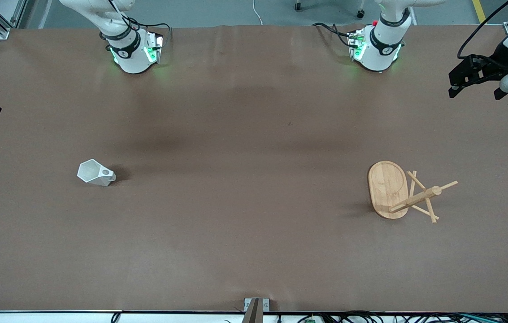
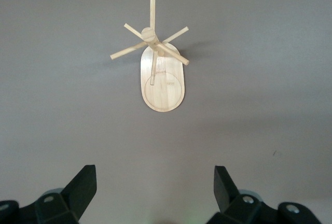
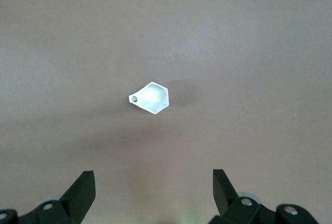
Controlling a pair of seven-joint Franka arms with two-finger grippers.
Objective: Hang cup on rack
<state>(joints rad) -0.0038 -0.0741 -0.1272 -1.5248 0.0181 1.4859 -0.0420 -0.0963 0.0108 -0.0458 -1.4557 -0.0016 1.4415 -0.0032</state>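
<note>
Your cup stood upright on the brown table toward the right arm's end, untouched, its faceted rim open and the small round hole showing in its handle. The rack was well apart from it, toward the left arm's end; it stood upright, its oval base flat on the table and its post rising from it with the pegs spreading outward. Your right gripper hung high over the cup, fingers spread wide and holding nothing. Your left gripper hung high over the table near the rack, likewise spread and empty. In my judgement nothing of the task had been done: cup not grasped, not lifted, not hung, though the rack already stood upright
</note>
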